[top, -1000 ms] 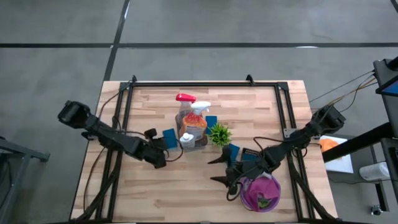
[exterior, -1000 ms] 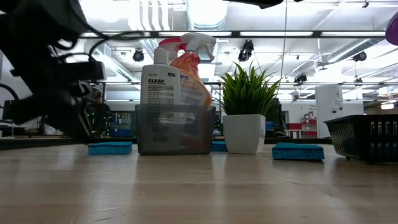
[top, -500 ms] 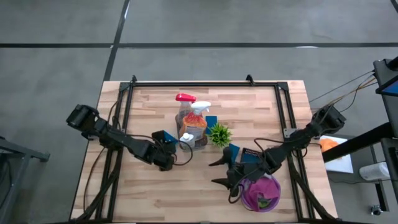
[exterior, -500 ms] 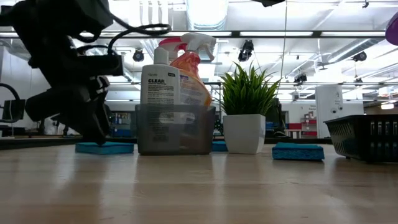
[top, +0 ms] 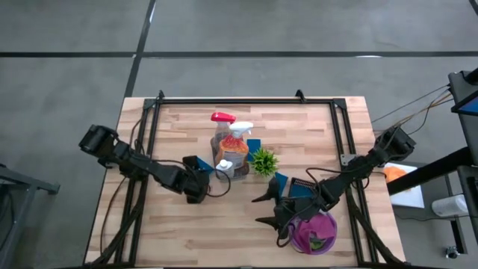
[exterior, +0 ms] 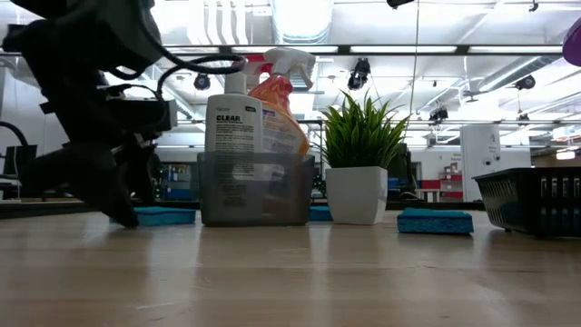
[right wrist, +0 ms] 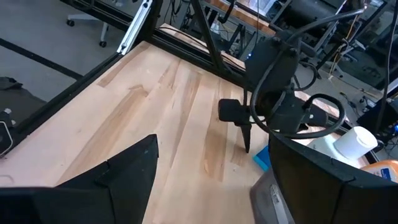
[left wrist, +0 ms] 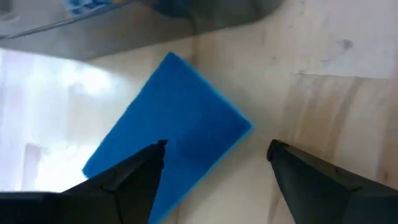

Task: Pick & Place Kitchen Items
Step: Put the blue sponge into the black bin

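Observation:
A blue sponge [left wrist: 180, 130] lies flat on the wooden table beside the grey caddy [top: 230, 166] that holds the clear spray bottle [top: 222, 119] and the orange spray bottle [top: 237, 138]. My left gripper [left wrist: 214, 146] hangs open right over this sponge, fingers pointing down; one finger stands over the sponge's edge, the other over bare wood. In the low view the gripper [exterior: 127, 204] covers the sponge's [exterior: 168, 216] left end. My right gripper [top: 263, 209] waits open at the near right, beside a magenta bowl [top: 314, 232] holding cloths. My left gripper comes at the sponge from above with its fingers apart. One fingertip [left wrist: 155, 149] overlaps the sponge's edge in the wrist view, but I cannot tell whether it touches the sponge. The sponge lies flat on the table.
A small potted plant [top: 263, 161] stands right of the caddy. Other blue sponges [top: 281, 181] lie behind the caddy [top: 254, 145] and near the plant. A black basket [top: 302, 184] sits by the right arm. Bare wood spreads along the table's near left.
My left gripper has hardly moved, staying close by the blue sponge, and its fingers have opened. The sponge has stayed flat on the table. My right arm has kept still.

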Tool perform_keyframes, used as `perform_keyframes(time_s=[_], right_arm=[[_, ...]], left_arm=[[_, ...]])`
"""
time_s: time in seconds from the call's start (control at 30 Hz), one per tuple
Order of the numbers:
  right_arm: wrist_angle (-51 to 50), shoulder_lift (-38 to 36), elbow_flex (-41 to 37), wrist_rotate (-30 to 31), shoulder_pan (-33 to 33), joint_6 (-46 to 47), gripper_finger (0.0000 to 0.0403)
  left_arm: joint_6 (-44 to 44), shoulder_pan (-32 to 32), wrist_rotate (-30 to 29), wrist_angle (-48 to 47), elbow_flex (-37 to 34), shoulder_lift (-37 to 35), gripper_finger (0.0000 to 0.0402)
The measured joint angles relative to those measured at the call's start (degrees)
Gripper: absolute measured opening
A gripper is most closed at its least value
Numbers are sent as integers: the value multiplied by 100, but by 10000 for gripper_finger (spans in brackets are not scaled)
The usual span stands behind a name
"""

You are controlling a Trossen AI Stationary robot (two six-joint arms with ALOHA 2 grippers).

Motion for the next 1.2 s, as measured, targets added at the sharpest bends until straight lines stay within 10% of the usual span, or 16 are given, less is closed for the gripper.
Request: perform_keyframes(time_s=[0.7,0.97,1.2], right_arm=[[0,0,2,-20,64,21,299],[0,0,2,-20,64,65,299],[0,0,2,-21,64,64,299]], left_arm=[[571,-183,3914,168,979,-4,134],[105,-274,2455,-1090,1240,-55,109],[530,-373,1563,-1370,867,-59,181]])
